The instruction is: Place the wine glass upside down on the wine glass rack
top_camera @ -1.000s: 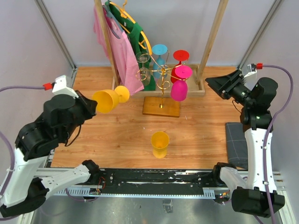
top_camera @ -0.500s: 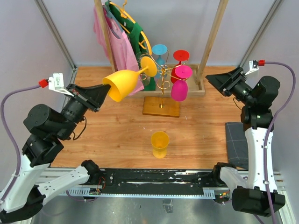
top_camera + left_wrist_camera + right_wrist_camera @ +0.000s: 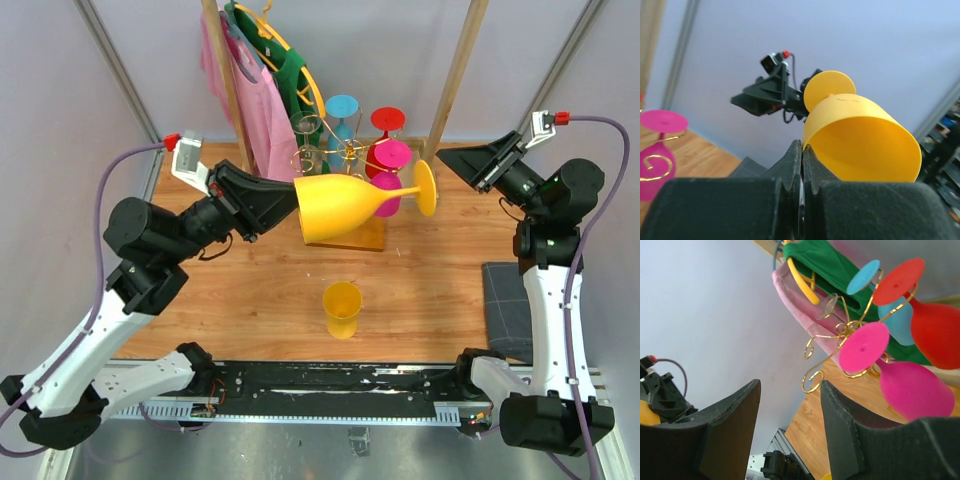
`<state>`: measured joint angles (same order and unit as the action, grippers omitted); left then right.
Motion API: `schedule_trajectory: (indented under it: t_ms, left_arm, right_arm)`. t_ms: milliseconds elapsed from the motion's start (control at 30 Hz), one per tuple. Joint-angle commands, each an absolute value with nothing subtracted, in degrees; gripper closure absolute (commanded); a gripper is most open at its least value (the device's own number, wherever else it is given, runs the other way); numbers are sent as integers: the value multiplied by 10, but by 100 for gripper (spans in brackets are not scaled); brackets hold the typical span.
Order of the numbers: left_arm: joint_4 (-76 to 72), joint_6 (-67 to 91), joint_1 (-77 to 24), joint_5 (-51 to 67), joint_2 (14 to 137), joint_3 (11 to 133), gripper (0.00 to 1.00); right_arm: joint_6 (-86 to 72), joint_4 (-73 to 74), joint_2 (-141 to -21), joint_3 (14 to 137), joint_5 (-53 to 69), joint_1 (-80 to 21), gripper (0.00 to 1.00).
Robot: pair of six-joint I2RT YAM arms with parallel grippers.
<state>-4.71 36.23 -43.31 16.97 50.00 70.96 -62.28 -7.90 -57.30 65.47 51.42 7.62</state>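
A yellow wine glass (image 3: 345, 205) hangs on its side over the middle of the table (image 3: 250, 290), just in front of the gold wine glass rack (image 3: 345, 160) near the far edge, its stem running left to right, foot toward the parted, empty right gripper (image 3: 455, 168) and rim clamped by the left gripper (image 3: 288, 203).

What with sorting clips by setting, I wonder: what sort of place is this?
Likely a robot lab cell: metal struts around a wooden table, two bolted arms, a staged wine glass rack and clothes rail.

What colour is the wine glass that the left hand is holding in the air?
Yellow. The wine glass shows best in the top external view.
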Motion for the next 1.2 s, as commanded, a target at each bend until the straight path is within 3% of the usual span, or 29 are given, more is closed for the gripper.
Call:
schedule_trajectory:
  t_ms: [0,267,567,767,1167]
  left_arm:
    - [-190,434,-414,302,520,695,100]
    - [-555,748,-263,427,567,607,100]
    - [-899,1028,-227,438,684,576,100]
    - [-1020,1129,-226,420,738,589,100]
    - [-1024,1150,-219,413,779,604,100]
  right_arm:
    - [-680,-203,-581,674,549,54,47]
    - [-794,-367,-598,651,565,46,45]
    - [-962,-632,-663,683,566,-19,47]
    - [-1026,-718,-715,738,544,-113,46]
    - [-1033,-745,-750,774,515,-220,51]
